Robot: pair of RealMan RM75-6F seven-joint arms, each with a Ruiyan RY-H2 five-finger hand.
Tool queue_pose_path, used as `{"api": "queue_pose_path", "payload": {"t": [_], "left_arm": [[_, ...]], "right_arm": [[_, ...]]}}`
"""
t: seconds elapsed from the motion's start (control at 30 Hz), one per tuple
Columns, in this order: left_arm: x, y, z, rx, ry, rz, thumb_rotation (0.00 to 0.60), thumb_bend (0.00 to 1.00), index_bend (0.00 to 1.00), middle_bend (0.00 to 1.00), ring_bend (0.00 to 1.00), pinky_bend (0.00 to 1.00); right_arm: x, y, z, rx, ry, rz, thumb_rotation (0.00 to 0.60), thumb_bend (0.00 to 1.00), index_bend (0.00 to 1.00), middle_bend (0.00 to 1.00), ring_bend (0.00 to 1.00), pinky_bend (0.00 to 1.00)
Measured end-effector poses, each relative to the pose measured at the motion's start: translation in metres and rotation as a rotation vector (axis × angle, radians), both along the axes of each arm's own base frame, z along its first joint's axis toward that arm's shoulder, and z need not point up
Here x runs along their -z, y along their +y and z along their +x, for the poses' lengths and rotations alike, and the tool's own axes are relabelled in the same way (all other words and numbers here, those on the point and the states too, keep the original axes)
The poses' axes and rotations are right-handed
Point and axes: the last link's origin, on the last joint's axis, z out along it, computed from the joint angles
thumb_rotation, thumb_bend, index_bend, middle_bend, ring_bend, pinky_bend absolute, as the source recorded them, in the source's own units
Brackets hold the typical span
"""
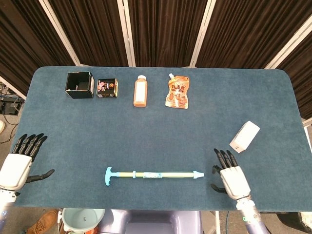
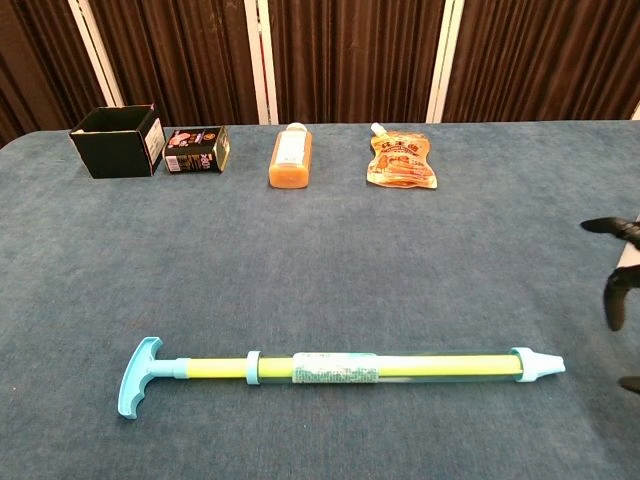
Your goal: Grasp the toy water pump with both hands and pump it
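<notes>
Head view: toy water pump lies near right hand, fingers spread, empty

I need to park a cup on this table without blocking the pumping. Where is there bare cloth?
The widest bare patch is mid-table, between the back row, black open box to orange pouch, and the blue-and-yellow toy water pump. The back right corner above the white box is also free. It is crowded by the pump's nozzle, near the right hand.
</notes>
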Motion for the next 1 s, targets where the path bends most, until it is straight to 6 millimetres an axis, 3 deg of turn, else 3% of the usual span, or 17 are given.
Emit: {"api": "queue_pose_path", "payload": {"t": [0.37,1.0], "left_arm": [[-0.001,0.002,-0.002,-0.014,0.000,-0.008,0.600,0.13,0.05,0.06,0.07,0.05],[-0.001,0.002,-0.002,-0.018,0.000,-0.007,0.600,0.13,0.05,0.06,0.07,0.05]], "right_arm": [[0.045,-0.004,0.026,0.010,0.016,0.047,0.600,0.24,0.48,0.04,0.00,0.00],[0.073,-0.013,0.056,-0.010,0.016,0.083,0.600,0.28,0.46,0.04,0.00,0.00]]}}
